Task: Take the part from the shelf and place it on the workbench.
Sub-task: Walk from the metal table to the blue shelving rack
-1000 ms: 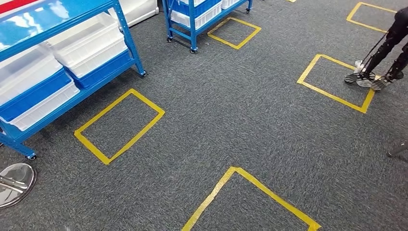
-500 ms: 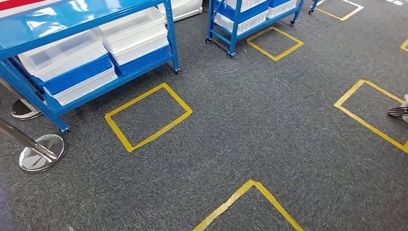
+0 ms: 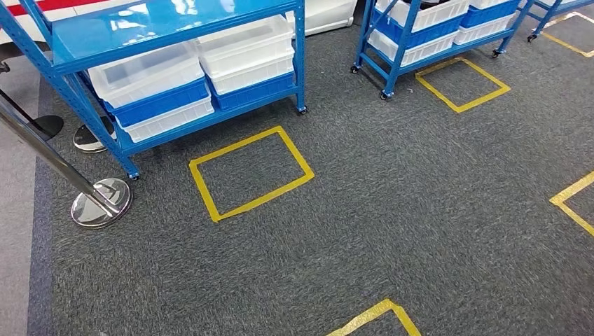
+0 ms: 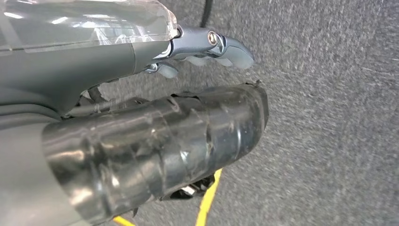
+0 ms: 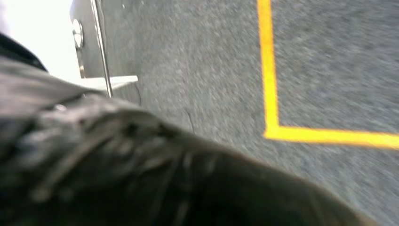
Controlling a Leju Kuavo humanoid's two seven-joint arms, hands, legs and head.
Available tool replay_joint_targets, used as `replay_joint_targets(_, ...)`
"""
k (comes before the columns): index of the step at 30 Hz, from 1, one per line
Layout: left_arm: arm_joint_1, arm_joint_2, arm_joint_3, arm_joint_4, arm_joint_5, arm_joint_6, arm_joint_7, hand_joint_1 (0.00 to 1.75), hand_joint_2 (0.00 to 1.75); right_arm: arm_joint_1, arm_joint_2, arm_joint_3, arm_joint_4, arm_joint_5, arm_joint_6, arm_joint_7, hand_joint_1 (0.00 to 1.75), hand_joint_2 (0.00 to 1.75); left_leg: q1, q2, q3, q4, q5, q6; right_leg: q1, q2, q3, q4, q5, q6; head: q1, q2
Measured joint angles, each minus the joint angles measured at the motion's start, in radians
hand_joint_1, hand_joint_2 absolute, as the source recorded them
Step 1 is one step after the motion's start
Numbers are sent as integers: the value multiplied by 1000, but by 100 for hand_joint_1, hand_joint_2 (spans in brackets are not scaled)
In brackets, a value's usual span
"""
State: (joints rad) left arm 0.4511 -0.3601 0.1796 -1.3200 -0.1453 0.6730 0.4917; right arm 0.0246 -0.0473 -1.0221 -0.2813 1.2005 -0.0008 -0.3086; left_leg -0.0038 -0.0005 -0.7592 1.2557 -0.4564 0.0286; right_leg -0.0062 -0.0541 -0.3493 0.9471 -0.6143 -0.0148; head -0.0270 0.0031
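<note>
Ahead, I see a blue steel shelf (image 3: 175, 28) on castors, its glossy top over stacked white and blue plastic bins (image 3: 150, 77); which bin holds the part I cannot tell. A second blue rack (image 3: 434, 31) stands to its right. Yellow tape squares (image 3: 251, 173) mark the coarse grey carpet (image 3: 392, 203). A polished chrome stanchion (image 3: 98, 199) with a round base leans in at left. My left hand (image 4: 155, 117) hangs over carpet, taped thumb glossy, pale fingers (image 4: 226, 49) loosely curled on nothing. My right hand (image 5: 141, 174) is a dark blur; I cannot tell its fingers' state.
</note>
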Motion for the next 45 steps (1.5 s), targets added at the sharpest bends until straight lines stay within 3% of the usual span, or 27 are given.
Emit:
replay_joint_targets(2, 3, 1, 0, 2, 0, 0, 0, 0, 0, 1, 0, 0, 1, 0, 0, 0, 0, 0, -18, 36, 27, -127, 111, 35, 11, -25, 69, -40, -27, 2, 5, 0)
replay_joint_targets(3, 4, 1, 0, 3, 0, 0, 0, 0, 0, 2, -1, -1, 1, 0, 0, 0, 0, 0, -29, 57, 46, -169, 128, 51, 12, -36, 96, -59, -38, 7, 8, 0)
replay_joint_targets(5, 6, 2, 1, 5, 0, 0, -1, 0, 0, -4, -2, -2, 2, 4, 0, 0, 0, 0, -47, 70, 84, -200, 87, 69, 9, -58, 139, -88, -46, 24, 15, 0)
replay_joint_targets(7, 5, 1, 0, 4, -1, 0, -1, 0, 0, -21, -1, -3, 2, 12, 0, 0, 0, 0, -48, 43, 135, -239, 46, 75, 3, -59, 134, -24, -7, 37, 14, 0)
replay_joint_targets(9, 2, 0, -3, 5, -1, 0, -1, 0, 0, -33, 0, -5, 3, 17, 0, -3, 0, 0, -38, 17, 198, -279, 23, 77, -4, -9, 38, 152, 41, 43, 14, 0)
replay_joint_targets(11, 0, 0, -5, 5, 0, 0, -1, 0, 0, -28, -3, -10, 4, 20, 0, -3, 0, 0, -25, -11, 264, -315, -3, 75, -13, 41, -97, 301, 6, 49, 15, 0)
replay_joint_targets(14, 0, 0, -5, 9, 0, -3, -7, 0, 0, -14, -6, -23, 4, 34, 3, -3, 0, 0, -2, -69, 364, -346, -56, 55, -30, 53, -254, 324, -123, 75, 16, 0)
replay_joint_targets(15, 0, 0, -4, 11, 0, -5, -9, 0, 0, -12, -5, -26, 3, 41, 5, -4, 0, 0, 6, -86, 395, -349, -78, 45, -38, 53, -291, 291, -120, 89, 16, 0)
replay_joint_targets(16, -1, 0, -3, 14, 0, -7, -12, 0, 0, -10, -5, -30, 3, 49, 6, -6, 0, 0, 14, -100, 425, -350, -104, 34, -48, 57, -321, 241, -67, 104, 17, 0)
replay_joint_targets(17, -1, 0, -2, 16, 0, -9, -13, 0, 0, -4, -4, -35, 3, 57, 8, -7, 0, 0, 20, -112, 453, -347, -133, 23, -60, 68, -347, 180, 42, 120, 19, 0)
replay_joint_targets(18, 0, 0, 0, 18, 0, -10, -14, 0, 0, 1, -4, -43, 4, 64, 10, -7, 0, 0, 23, -125, 474, -343, -160, 12, -65, 76, -362, 142, 140, 122, 22, 0)
replay_joint_targets(19, -1, 1, 2, 20, 0, -12, -16, 0, 0, 3, -3, -50, 3, 70, 13, -8, 0, 0, 24, -135, 494, -341, -186, 2, -68, 85, -371, 121, 217, 116, 23, 0)
replay_joint_targets(20, -3, 1, 4, 21, 0, -14, -17, 0, 0, 1, -3, -57, 2, 75, 15, -8, 0, 0, 26, -143, 510, -342, -202, -9, -65, 87, -373, 122, 248, 101, 24, 0)
replay_joint_targets(22, -13, 1, 6, 22, -1, -16, -20, 0, 0, -15, -2, -67, -2, 83, 17, -10, 0, 0, 30, -138, 500, -290, -178, -26, -59, 77, -353, 141, 211, 65, 21, 0)
replay_joint_targets(23, -17, 2, 7, 23, -1, -17, -22, 0, 0, -20, -1, -71, -4, 88, 17, -12, 0, 0, 32, -113, 467, -223, -145, -32, -59, 69, -333, 135, 192, 52, 22, 0)
replay_joint_targets(25, -21, 4, 8, 26, -1, -19, -24, 0, 0, -19, -1, -83, -5, 97, 17, -16, 0, 0, 30, -46, 347, -48, -104, -41, -59, 52, -271, 102, 162, 35, 21, 0)
replay_joint_targets(27, -22, 4, 10, 29, -1, -21, -25, 0, 0, -13, 0, -97, -5, 107, 18, -17, 0, 0, 28, -11, 229, 43, -163, -45, -54, 32, -193, 61, 132, 30, 21, 0)
replay_joint_targets(29, -21, 4, 12, 35, -1, -25, -26, 0, 0, -13, 1, -112, -5, 120, 19, -18, 0, 0, 25, -7, 147, 33, -250, -39, -49, 14, -112, 23, 104, 29, 21, 0)
replay_joint_targets(30, -21, 4, 13, 38, -2, -29, -26, 0, 0, -15, 1, -118, -5, 128, 20, -19, 0, 0, 21, -5, 117, 3, -261, -32, -46, 5, -74, 9, 88, 30, 21, 0)
replay_joint_targets(31, -21, 4, 14, 42, -5, -33, -26, 0, 0, -18, 1, -125, -5, 136, 21, -20, 0, 0, 15, 1, 92, -42, -228, -20, -43, -4, -39, -2, 70, 30, 21, 0)
replay_joint_targets(34, -20, 4, 20, 55, -9, -44, -27, 0, 0, -18, 8, -145, -5, 155, 23, -23, 0, 0, -18, 56, 33, -198, 67, 28, -27, -29, 37, -8, 0, 37, 23, 0)
replay_joint_targets(35, -21, 4, 23, 58, -9, -47, -28, 0, 0, -18, 11, -150, -5, 159, 24, -23, 0, 0, -26, 63, 24, -214, 126, 34, -22, -38, 55, -8, -27, 41, 25, 0)
replay_joint_targets(36, -24, 3, 26, 61, -8, -50, -28, 0, 0, -24, 11, -155, -7, 162, 24, -24, 0, 0, -30, 54, 19, -211, 134, 33, -17, -47, 75, -12, -50, 46, 26, 0)
replay_joint_targets(38, -34, 2, 27, 64, -9, -53, -29, 0, 0, -40, 11, -158, -10, 165, 24, -25, 0, 0, -25, 26, 33, -191, 108, 36, -19, -52, 117, -31, -81, 53, 29, 0)
replay_joint_targets(40, -43, 1, 28, 65, -10, -54, -29, 0, 0, -53, 10, -159, -13, 165, 23, -27, 0, 0, -20, 1, 53, -199, 93, 49, -21, -9, 101, 31, -124, 55, 29, 0)
replay_joint_targets(43, -48, 1, 30, 69, -10, -53, -29, 0, 0, -46, 10, -163, -13, 165, 23, -26, 0, 0, -21, -46, 79, -207, 70, 61, -18, 45, -66, 269, -182, 49, 30, 0)
replay_joint_targets(45, -46, 1, 33, 72, -9, -53, -29, 0, 0, -38, 10, -166, -12, 165, 23, -25, 0, 0, -22, -82, 100, -207, 52, 59, -17, 52, -150, 299, -120, 45, 30, 0)
